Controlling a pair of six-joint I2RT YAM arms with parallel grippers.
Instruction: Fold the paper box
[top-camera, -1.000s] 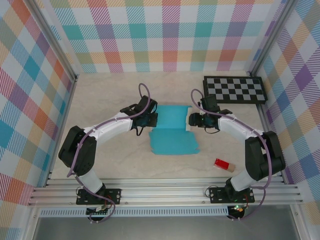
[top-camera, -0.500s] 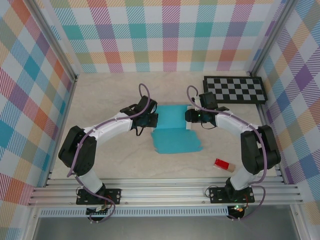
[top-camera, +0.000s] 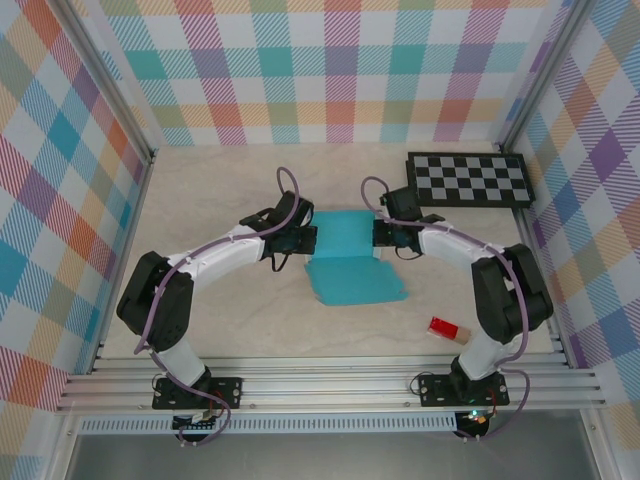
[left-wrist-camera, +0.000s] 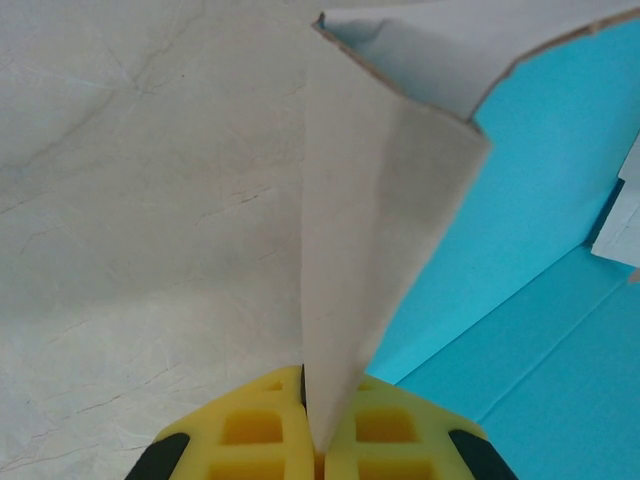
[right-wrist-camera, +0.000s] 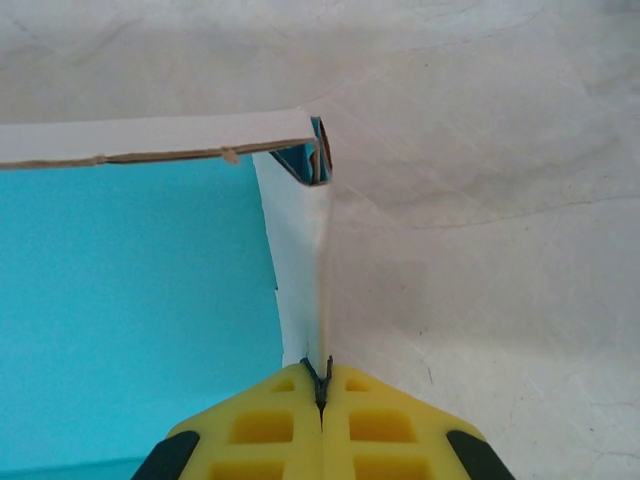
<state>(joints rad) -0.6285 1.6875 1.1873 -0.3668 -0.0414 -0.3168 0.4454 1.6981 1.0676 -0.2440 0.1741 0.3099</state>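
**Side flaps coming up**

My left end effector (top-camera: 303, 239) is clamped on the paper box (top-camera: 350, 272) left flap (left-wrist-camera: 370, 250), and my right end effector (top-camera: 384, 234) on the right flap (right-wrist-camera: 296, 270). Box sits mid worktop (top-camera: 220, 310). Right arm moved inwards vs 1 s ago, so that wall is rising; fold prob. underway

Lab test cell: plaid walls (top-camera: 340, 70), aluminium frame (top-camera: 330, 385), checkerboard (top-camera: 468, 180).

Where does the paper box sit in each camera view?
Top external: paper box at table centre.
Left wrist: right half, white flap pinched in left end effector.
Right wrist: left half, flap pinched in right end effector.
Shared landmark: its teal face.
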